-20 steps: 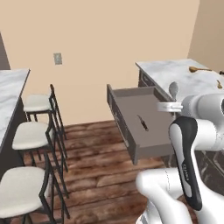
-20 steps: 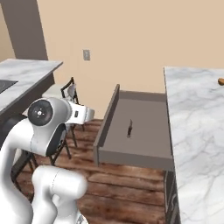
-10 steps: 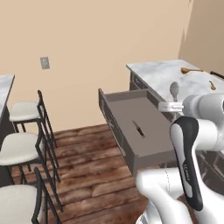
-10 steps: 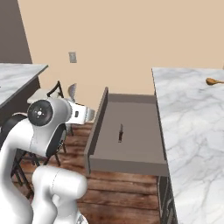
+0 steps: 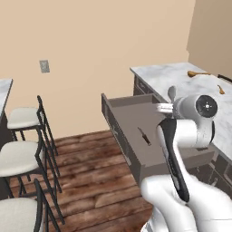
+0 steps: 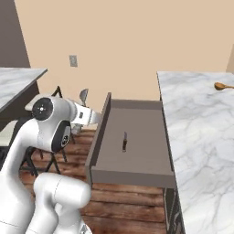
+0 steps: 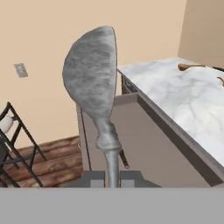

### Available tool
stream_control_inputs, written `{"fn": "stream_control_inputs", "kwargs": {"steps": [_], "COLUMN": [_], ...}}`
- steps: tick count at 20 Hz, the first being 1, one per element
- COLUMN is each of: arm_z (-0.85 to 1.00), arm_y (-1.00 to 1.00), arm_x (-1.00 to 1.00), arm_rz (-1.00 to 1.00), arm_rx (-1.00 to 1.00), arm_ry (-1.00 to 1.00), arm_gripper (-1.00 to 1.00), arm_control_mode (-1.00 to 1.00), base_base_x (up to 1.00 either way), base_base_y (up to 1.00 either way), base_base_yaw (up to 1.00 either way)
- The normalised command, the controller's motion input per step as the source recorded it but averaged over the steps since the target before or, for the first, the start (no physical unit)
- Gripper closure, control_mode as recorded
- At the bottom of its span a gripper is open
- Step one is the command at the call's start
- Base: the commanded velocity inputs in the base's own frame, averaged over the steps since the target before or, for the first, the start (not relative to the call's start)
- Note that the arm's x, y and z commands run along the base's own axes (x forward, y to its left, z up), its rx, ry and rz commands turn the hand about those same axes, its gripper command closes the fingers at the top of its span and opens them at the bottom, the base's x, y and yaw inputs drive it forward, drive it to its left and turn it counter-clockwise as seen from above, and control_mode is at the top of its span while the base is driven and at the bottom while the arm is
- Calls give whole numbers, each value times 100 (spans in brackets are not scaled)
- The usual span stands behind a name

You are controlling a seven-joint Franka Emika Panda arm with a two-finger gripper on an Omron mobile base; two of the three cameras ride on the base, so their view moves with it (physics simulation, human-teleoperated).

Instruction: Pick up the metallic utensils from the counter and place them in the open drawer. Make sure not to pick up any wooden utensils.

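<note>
The two-finger gripper (image 7: 112,177) was clamped on the short silver-grey metal spoon (image 7: 94,83), held bowl-up above the wide grey-brown open drawer (image 5: 131,120); a dark-handled utensil (image 6: 124,141) lay inside.

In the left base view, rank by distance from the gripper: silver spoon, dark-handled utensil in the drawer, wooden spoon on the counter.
1. Silver spoon: held in the gripper.
2. Dark-handled utensil: below, on the open drawer floor.
3. Wooden spoon: far back on the counter.

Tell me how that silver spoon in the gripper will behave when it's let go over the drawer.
The spoon looks rigid metal, so it shouldn't flex. Held upright by its thin handle, it will probably tip over as it drops. Its rounded bowl may let it rock or slide on the drawer's flat floor.
</note>
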Motion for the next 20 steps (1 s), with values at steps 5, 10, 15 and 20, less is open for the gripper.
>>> {"fn": "stream_control_inputs", "kwargs": {"steps": [5,10,15,20], "arm_z": [-76,-88,-89,-66], "arm_y": [-2,-20,-13,-15], "arm_x": [93,93,99,78], "arm_rz": [-1,5,9,2], "arm_rx": [-13,-4,-4,-4], "arm_ry": [33,39,40,23], "arm_gripper": [100,100,100,100], "arm_control_mode": [-100,-100,-100,-100], "base_base_x": [0,0,0,0], "base_base_y": [0,0,0,0], "base_base_yaw": [0,0,0,0]}}
